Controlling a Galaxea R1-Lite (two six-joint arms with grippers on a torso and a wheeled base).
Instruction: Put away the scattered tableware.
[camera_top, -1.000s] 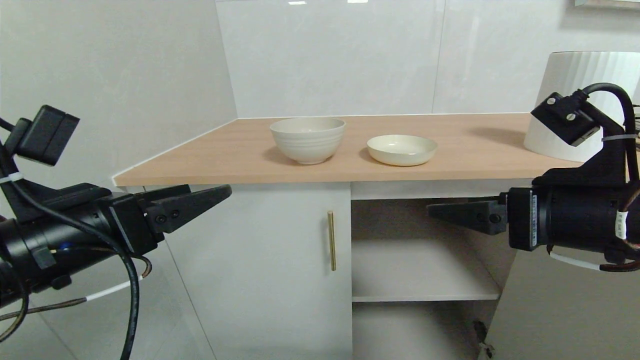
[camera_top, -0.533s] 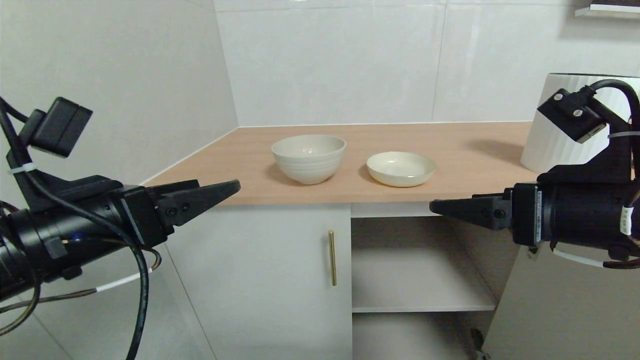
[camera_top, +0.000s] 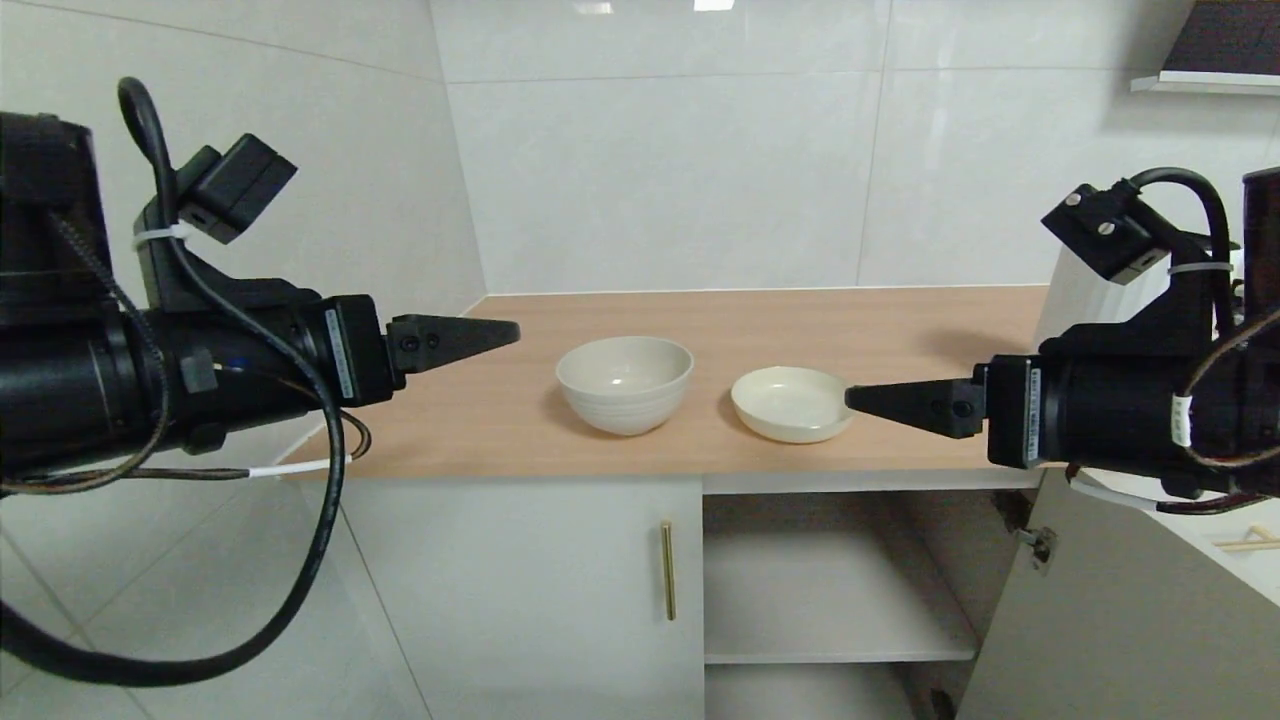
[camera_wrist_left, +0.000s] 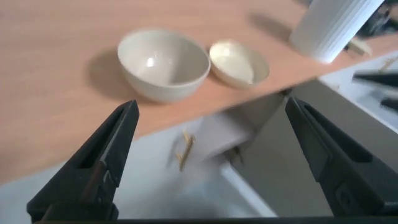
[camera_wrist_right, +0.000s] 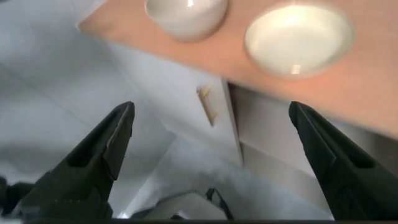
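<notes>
On the countertop (camera_top: 900, 330), one bowl (camera_top: 624, 383), one dish (camera_top: 790, 403)

No legible text, number or sign anywhere on counter, cabinet, wall or tableware. Fine print on the left-arm sticker (camera_top: 333, 352) and on the right-arm sticker (camera_top: 1033, 413), narrow white bands at the wrists, too small to read.
</notes>
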